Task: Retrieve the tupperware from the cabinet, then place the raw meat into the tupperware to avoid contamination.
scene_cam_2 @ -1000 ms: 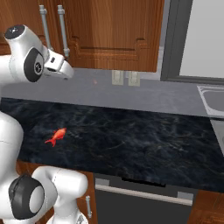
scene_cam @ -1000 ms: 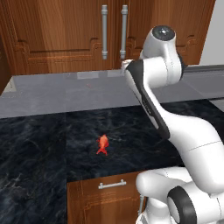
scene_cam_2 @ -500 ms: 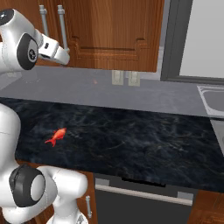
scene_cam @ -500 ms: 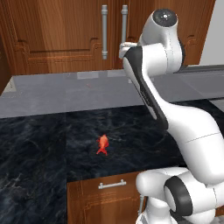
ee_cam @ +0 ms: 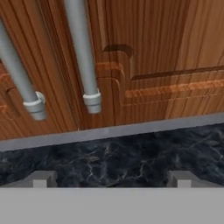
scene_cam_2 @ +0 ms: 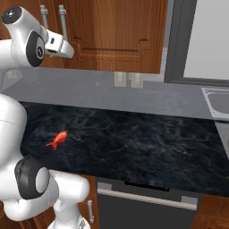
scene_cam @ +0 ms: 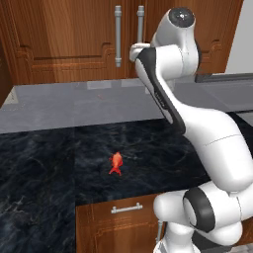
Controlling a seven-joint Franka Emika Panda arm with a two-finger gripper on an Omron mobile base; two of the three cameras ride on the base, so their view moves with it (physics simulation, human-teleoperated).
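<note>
The cabinet point(scene_cam: 64, 39) point(scene_cam_2: 116, 31) hangs above the counter with both doors closed. Its two vertical silver handles point(scene_cam: 118, 34) point(scene_cam_2: 62, 22) stand side by side. My gripper point(ee_cam: 113, 179) is raised close in front of those doors, open and empty, fingertips point(ee_cam: 43, 178) wide apart. In the hand view the right handle's lower end point(ee_cam: 91, 100) sits just above and left of centre. The raw meat point(scene_cam: 115, 163) point(scene_cam_2: 57, 139), a small orange-red fish, lies on the dark marble counter point(scene_cam: 39, 163), well below the hand. The tupperware is hidden.
A grey backsplash ledge point(scene_cam: 59, 106) runs behind the counter. Wall outlets point(scene_cam_2: 119, 79) sit under the cabinet, and a sink point(scene_cam_2: 217, 100) is at far right. A low wooden drawer front point(scene_cam: 126, 208) and a dishwasher point(scene_cam_2: 147, 199) sit below the counter edge.
The arm has risen and swung the hand closer to the cabinet handles. The raw meat has stayed in place.
</note>
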